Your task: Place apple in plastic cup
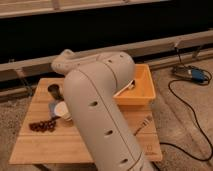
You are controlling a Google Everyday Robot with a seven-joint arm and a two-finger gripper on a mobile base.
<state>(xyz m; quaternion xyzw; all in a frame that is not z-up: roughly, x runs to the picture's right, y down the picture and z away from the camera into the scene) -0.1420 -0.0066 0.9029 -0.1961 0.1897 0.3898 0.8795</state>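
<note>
My white arm [97, 107] fills the middle of the camera view and reaches over the wooden table [37, 147], its far end [65, 62] above the table's back left. My gripper is hidden behind the arm, somewhere over the table's left half. A dark cup [54, 90] stands at the back left of the table. A white round tub [61, 110] stands just in front of it, partly covered by the arm. The apple is hidden from view.
A dark red grape cluster [43, 126] lies at the table's front left. A small blue item [52, 106] sits beside the tub. An orange tray [140, 90] stands at the back right, a fork [142, 125] in front of it. A cable and a blue device [192, 75] lie on the floor at right.
</note>
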